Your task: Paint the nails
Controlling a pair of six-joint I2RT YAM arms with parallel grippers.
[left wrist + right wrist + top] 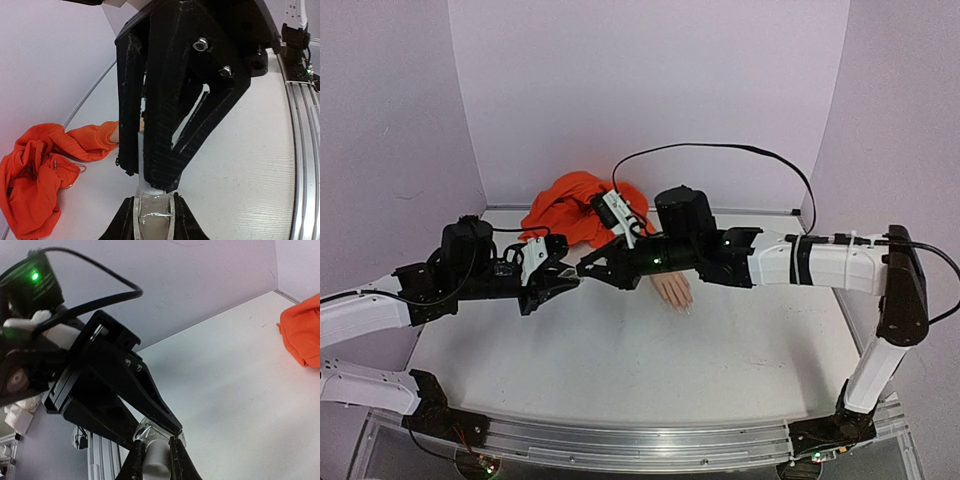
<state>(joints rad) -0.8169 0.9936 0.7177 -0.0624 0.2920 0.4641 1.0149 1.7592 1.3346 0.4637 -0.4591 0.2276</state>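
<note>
The flesh-coloured mannequin hand (672, 290) lies palm down mid-table, its orange sleeve (578, 205) bunched behind it. The nails at its fingertips are too small to make out. A small clear bottle (152, 222) of whitish liquid is held in the air left of the hand, with my left gripper (153, 202) shut on its body. My right gripper (156, 452) is shut on the bottle's white cap (156, 462). In the top view the left gripper (565, 281) and right gripper (588, 268) meet tip to tip, hiding the bottle. The right arm passes over the hand's wrist.
The orange sleeve (35, 175) spreads toward the back wall. A black cable (720, 148) loops above the right arm. A metal rail (640, 442) runs along the table's near edge. Purple walls close in the back and both sides.
</note>
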